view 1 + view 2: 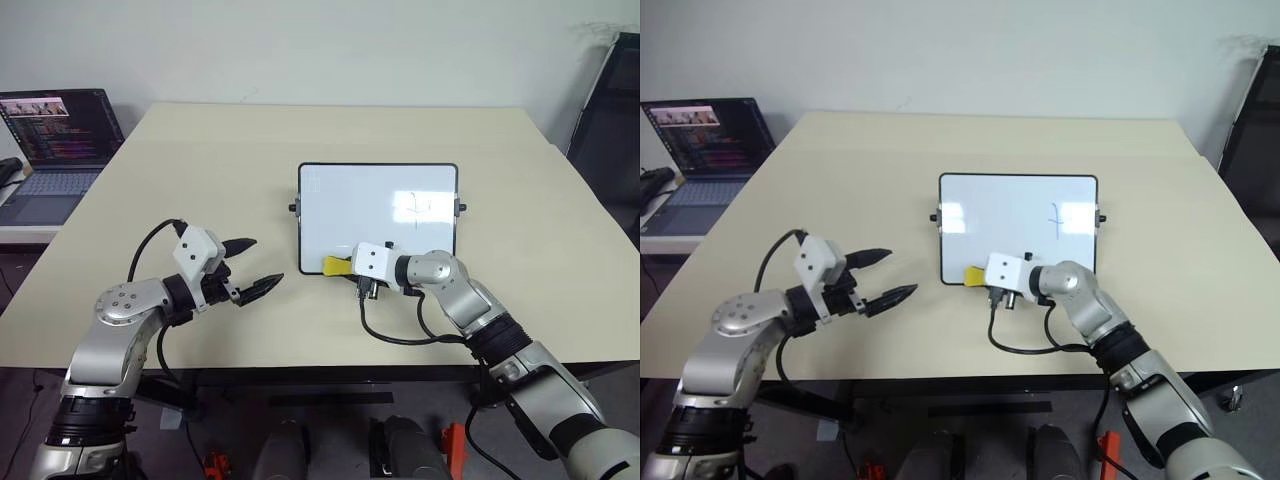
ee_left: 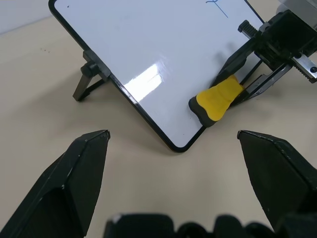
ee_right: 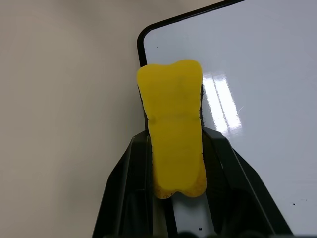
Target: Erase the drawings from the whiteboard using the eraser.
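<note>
Head view: right gripper [image 1: 345, 268] clamps eraser [image 1: 335, 265] at whiteboard [image 1: 377, 215] near-left corner, drawings [image 1: 1057, 217] unwiped far-right, next a sweep there; left wrist view: left gripper [image 2: 173, 183] spread, empty; right wrist view: eraser over corner.

I can't read any text, label or number. The laptop [image 1: 62, 128] screen carries lines of coloured text too small for me to make out. The drawings [image 1: 1058, 217] on the whiteboard [image 1: 1000, 205] form a cross-like pen mark, no legible word.
</note>
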